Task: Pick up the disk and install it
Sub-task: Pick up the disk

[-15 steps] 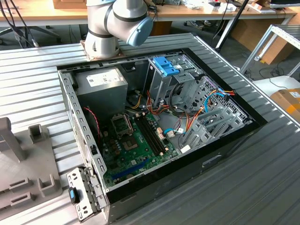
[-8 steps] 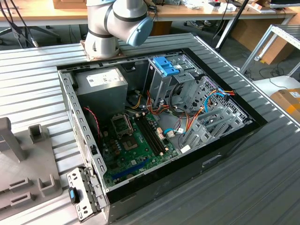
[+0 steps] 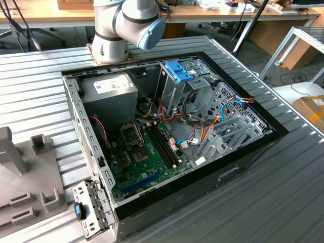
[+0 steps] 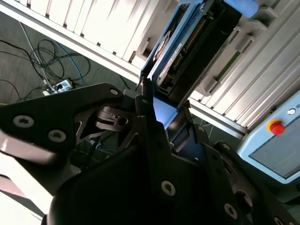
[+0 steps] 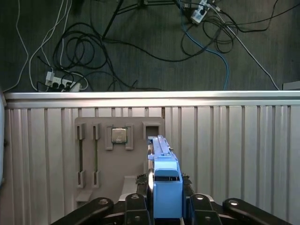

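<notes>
In the first wrist view my gripper is clamped on the disk. The disk stands on edge, blue end nearest the camera. Its long axis points straight out from the fingers, with the grey fixture plate beyond.

The exterior view is looking down obliquely at the open case on the table. Both wrist views are peering close along the gripper, sharing the disk, table and floor cables.
</notes>
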`<state>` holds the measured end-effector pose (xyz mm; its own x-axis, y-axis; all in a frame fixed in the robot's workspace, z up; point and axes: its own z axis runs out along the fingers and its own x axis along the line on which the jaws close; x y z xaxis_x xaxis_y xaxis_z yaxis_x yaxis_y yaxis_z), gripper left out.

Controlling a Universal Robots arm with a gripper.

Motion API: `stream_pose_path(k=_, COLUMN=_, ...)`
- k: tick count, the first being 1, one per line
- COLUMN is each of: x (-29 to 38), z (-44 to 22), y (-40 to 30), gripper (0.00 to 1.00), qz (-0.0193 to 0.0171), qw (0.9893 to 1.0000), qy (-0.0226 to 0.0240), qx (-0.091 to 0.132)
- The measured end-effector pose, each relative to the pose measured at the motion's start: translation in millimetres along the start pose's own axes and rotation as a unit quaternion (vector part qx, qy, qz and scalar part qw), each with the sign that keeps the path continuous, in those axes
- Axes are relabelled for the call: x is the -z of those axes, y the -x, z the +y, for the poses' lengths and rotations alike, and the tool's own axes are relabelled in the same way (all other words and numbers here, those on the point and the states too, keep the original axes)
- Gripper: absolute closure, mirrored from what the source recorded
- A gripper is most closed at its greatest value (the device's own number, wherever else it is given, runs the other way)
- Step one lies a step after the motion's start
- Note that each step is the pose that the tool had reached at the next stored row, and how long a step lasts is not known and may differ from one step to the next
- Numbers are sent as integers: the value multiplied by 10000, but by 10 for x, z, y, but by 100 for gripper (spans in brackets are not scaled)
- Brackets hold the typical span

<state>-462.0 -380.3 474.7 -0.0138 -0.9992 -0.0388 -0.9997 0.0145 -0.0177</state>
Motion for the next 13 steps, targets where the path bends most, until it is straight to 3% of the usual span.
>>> stream_pose_path(k=9, x=319, z=-6, y=12, gripper=64, qz=0, qw=10000, qy=0, qx=0)
stream_pose_path(k=13, x=393, z=-7, y=16, gripper=64, qz=0, qw=10000, qy=0, qx=0)
